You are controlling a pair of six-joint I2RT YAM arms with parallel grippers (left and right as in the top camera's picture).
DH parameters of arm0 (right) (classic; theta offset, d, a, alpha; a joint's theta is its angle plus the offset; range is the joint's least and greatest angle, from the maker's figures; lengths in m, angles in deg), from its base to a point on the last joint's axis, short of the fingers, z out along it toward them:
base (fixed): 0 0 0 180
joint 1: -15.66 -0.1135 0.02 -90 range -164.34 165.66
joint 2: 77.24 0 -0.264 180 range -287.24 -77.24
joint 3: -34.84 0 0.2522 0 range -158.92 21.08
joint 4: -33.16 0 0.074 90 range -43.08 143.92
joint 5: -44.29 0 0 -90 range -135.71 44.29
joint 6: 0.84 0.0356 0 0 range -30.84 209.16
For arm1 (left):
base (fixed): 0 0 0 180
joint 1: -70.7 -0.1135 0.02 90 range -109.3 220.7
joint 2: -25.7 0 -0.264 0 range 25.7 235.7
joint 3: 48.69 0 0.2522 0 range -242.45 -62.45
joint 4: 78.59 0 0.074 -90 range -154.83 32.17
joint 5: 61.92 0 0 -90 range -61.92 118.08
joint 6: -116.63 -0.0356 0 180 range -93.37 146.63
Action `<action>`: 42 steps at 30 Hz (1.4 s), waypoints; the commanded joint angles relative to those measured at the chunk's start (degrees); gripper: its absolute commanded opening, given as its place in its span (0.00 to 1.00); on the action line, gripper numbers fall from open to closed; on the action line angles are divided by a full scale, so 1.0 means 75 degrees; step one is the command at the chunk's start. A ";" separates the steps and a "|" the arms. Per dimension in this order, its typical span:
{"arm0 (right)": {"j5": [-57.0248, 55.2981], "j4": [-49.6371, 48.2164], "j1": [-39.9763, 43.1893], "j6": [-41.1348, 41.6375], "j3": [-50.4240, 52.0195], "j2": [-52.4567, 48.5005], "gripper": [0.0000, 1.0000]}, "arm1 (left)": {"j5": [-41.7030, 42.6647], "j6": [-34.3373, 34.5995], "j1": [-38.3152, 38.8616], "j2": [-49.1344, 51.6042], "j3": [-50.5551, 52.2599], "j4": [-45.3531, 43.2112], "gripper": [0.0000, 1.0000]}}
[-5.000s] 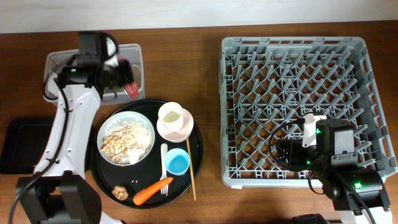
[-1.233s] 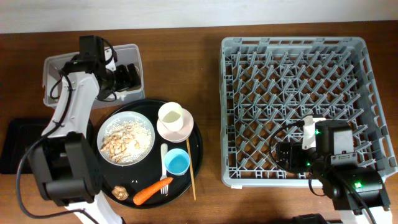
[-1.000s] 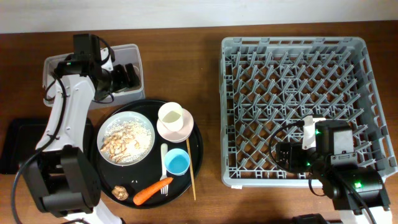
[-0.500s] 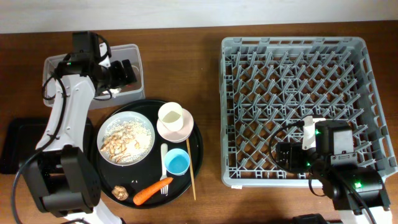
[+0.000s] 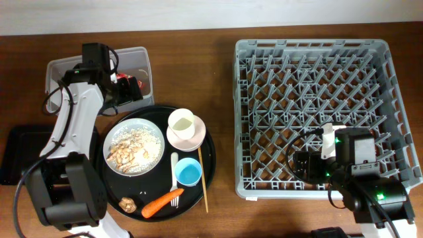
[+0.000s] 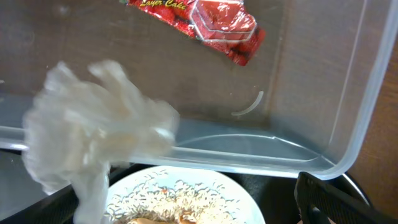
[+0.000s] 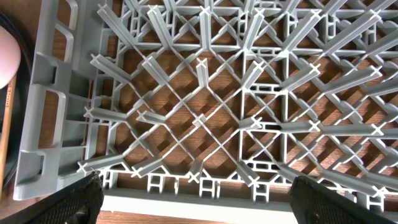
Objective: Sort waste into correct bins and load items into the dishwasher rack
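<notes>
Well, we see a brown wooden table (image 5: 221, 99) with a strip of pale wall (image 5: 198, 13) along its far edge. On the right sits the big grey dishwasher rack (image 5: 310, 49). On the left are the clear tub (image 5: 59, 69), the shallow black tray (image 5: 16, 155) and a round black tray (image 5: 210, 158). The round tray holds the white plate (image 5: 158, 135) of food scraps (image 5: 129, 152), the blue cup (image 5: 188, 173) and the carrot (image 5: 162, 202).

From above, the left gripper (image 5: 132, 90) hangs over the tub's near right corner, and we spot only a bit of red beside it. The left wrist camera shows more. The red wrapper (image 6: 211, 18) lies on the tub's floor. The white wrapper (image 6: 93, 143) is a blur in front of the tub's near wall, above the plate. One dark finger (image 6: 336, 199) pokes in far from it, so the jaws stand wide apart. We cannot tell if the white wrapper touches anything.

The right wrist camera shows the right gripper (image 7: 202, 202) over the rack's floor, with brown wood showing through the holes. Its two fingers are far apart and hold nothing.
</notes>
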 commanded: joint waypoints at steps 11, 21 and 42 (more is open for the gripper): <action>-0.0070 0.0000 0.0035 -0.0023 -0.0108 0.0023 0.99 | 0.0073 -0.0012 -0.0012 -0.0245 -0.0052 -0.0309 0.99; -0.0070 -0.0003 0.0035 -0.0026 -0.0108 0.0023 0.99 | 0.0603 -0.0169 0.0312 -0.0498 -0.0052 0.0688 0.99; -0.0067 0.0023 0.0035 -0.0023 -0.0108 0.0023 0.99 | 0.0918 0.0545 0.2742 0.0149 0.0356 0.1440 0.84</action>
